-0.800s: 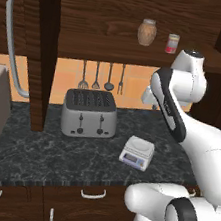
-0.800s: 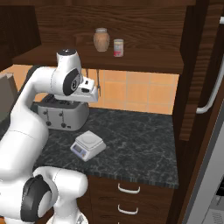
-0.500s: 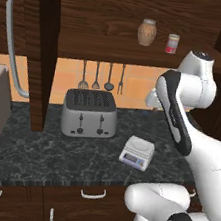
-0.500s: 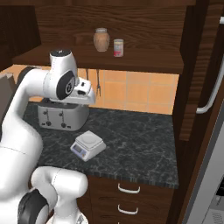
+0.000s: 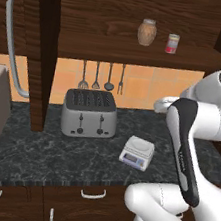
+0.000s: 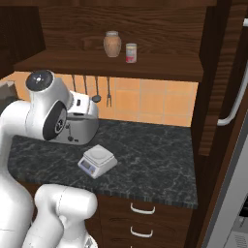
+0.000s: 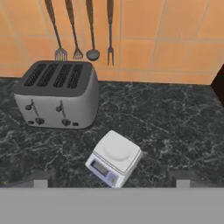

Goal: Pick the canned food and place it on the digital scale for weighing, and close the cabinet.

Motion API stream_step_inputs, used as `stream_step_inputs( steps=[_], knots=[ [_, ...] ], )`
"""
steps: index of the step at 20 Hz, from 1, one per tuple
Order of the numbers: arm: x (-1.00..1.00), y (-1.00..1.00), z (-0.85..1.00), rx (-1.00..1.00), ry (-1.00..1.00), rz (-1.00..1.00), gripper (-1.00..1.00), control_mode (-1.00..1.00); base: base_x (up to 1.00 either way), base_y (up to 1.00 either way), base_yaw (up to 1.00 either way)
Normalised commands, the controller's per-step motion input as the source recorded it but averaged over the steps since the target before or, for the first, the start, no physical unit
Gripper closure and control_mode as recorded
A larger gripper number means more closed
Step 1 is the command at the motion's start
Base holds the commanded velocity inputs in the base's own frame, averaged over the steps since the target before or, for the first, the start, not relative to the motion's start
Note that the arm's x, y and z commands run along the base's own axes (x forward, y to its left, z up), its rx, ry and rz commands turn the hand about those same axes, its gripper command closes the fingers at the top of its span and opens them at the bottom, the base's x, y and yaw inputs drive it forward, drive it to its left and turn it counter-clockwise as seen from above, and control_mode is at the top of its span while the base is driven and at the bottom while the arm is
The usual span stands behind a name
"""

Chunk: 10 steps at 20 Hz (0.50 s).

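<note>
— Fingers? How far open?
— Spread wide: two small dark fingertips (image 7: 40,178) at the bottom of the hand view, one far left, one far right, nothing between them, touching nothing. Gripper (image 7: 111,179) hanging above the dark speckled stone counter (image 7: 175,127), holding nothing.

— Below the fingers?
— Small white-grey square digital scale (image 7: 114,158) on the counter, between the two tips and just ahead, platform bare. Beyond it to the left, silver four-slot toaster (image 7: 57,93); further still, dark utensils (image 7: 83,30) hanging on the orange tiled wall.

— And the tin?
— Small red cylindrical canned food (image 5: 171,43) high above the fingers, standing upright on the open shelf of the dark brown wooden wall cabinet (image 5: 142,52), just beside a bulbous brown ceramic jar (image 5: 146,32). Well apart from the gripper.

— Changed from a moment ago?
— Arm swung: elbow and upper link lower and further out across the left base view than half a second back. Tin, jar, scale and toaster unmoved.

— Differences between views?
— From the right base view: scale (image 6: 97,161) in front of the arm, can (image 6: 131,53) right of the jar (image 6: 112,43), tall cabinet door with a long silver bar handle (image 6: 235,104) standing open at the right. From the left base view: another open door with a curved silver handle (image 5: 14,41) on the left, scale (image 5: 137,152) right of the toaster (image 5: 89,113).
</note>
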Motion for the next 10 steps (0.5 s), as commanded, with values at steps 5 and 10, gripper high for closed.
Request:
stream_step_inputs(
  steps=[5,10],
  knots=[
    [-0.09,0.00,0.60,0.00,-0.12,-0.02,-1.00,-1.00,0.00,0.00,0.00],
    [-0.03,0.00,0.67,0.00,-0.11,-0.02,-1.00,-1.00,0.00,0.00,0.00]
  ],
)
